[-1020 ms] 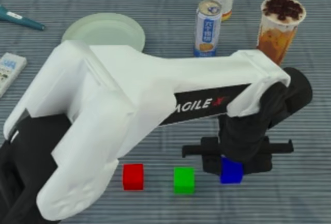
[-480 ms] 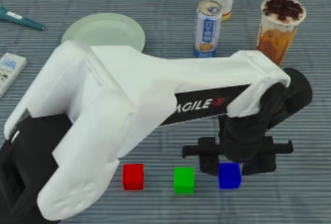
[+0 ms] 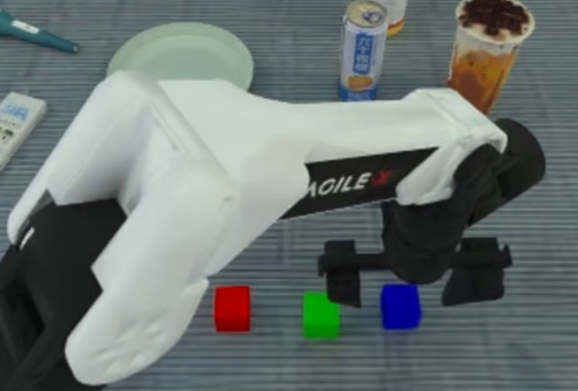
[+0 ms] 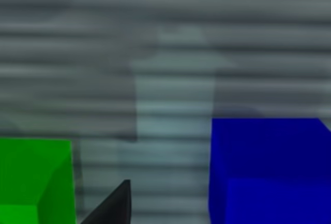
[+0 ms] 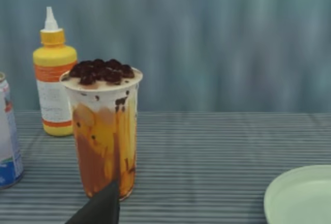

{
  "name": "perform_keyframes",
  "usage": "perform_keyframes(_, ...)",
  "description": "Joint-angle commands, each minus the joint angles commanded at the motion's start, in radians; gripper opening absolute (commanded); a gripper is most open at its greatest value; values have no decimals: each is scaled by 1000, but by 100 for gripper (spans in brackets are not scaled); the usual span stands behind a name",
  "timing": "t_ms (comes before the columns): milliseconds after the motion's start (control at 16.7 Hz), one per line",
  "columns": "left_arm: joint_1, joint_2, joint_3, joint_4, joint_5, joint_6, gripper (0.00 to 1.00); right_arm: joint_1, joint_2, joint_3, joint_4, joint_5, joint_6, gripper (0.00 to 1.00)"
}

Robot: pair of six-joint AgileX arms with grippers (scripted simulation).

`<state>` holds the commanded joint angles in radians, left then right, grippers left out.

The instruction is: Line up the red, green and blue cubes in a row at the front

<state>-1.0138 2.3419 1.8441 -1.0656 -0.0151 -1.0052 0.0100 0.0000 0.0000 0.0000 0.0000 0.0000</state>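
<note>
Nearest the front edge, the three cubes lie in a row on the striped table (image 3: 542, 346): the blue cube (image 3: 400, 306) at the right end, the green cube (image 3: 321, 314) near its left, and the red cube (image 3: 232, 308) farther left of the blue cube, past the green one, all apart from one another. Judged from this layout, the lining-up looks done; what is left seems only to lift the arm clear.

The left gripper (image 3: 411, 275) hangs over the blue cube with its fingers spread wide on either side, touching nothing. Its white arm reaches across from the left, behind the blue cube.

Well behind the blue cube stands a drink can (image 3: 363, 49). The right gripper shows only a dark fingertip in its wrist view, so I cannot tell its state.
</note>
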Motion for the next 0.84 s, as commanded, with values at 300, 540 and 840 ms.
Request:
perform_keyframes(300,0,-1,4,-4,0,0,100,0,0,0,0,0,0,100)
perform_keyframes(540,7,-19,99,-119,1,-5,100,0,0,0,0,0,0,100)
perform_keyframes(840,16,-46,201,-247,-1,-5,100,0,0,0,0,0,0,100)
